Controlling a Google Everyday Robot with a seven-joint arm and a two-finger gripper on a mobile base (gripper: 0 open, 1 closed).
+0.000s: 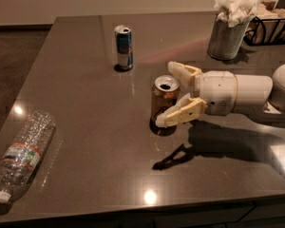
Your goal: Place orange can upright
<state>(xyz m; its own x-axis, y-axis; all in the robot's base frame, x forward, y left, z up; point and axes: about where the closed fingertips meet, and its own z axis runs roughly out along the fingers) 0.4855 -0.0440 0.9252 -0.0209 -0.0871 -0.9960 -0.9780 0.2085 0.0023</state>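
A clear plastic bottle (20,156) lies left on the dark bench (85,94); a slim blue-silver can (124,47) stands upright (beyond my hand (167,94), mid-bench); a tissue-stuffed metal cup (226,38) sits far right.

Arm (256,91): a single white arm enters from the right edge of the view and extends roughly level toward the left. Its far right segment is a rounded white joint, partly cut off by the frame.

Wrist (218,93): a short white cylinder, in line with the arm.

Gripper (167,95): located just right of the middle of the view, pointing left. The two tan fingers (183,71) are spread wide apart, one angled to the far side, one to the near side.
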